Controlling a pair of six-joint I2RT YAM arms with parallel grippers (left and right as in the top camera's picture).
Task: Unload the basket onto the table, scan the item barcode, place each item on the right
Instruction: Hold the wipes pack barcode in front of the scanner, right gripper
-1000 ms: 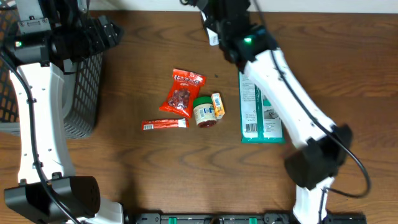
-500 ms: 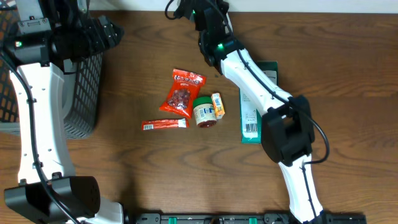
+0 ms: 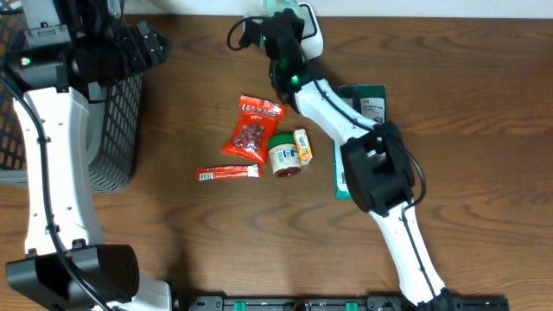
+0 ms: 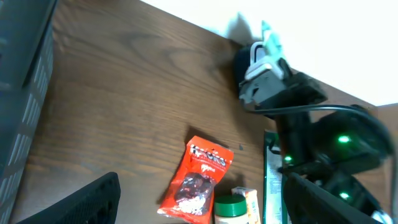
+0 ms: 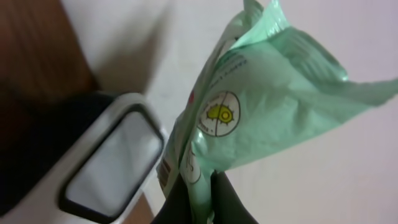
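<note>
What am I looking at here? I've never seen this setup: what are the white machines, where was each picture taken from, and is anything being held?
These are two white robot arms at a wooden table, a left arm and a right arm, each ending in a two-finger gripper. One picture looks straight down from above. The other two come from cameras on the wrists.

On the table lie a red snack pouch, a small green-lidded jar, a small yellow packet, a thin red stick packet and a flat green-and-white pack partly under the right arm. A black mesh basket stands at the left.

The right gripper is shut on a pale green plastic packet, beside a white-framed barcode scanner. The left gripper is open and empty.
</note>
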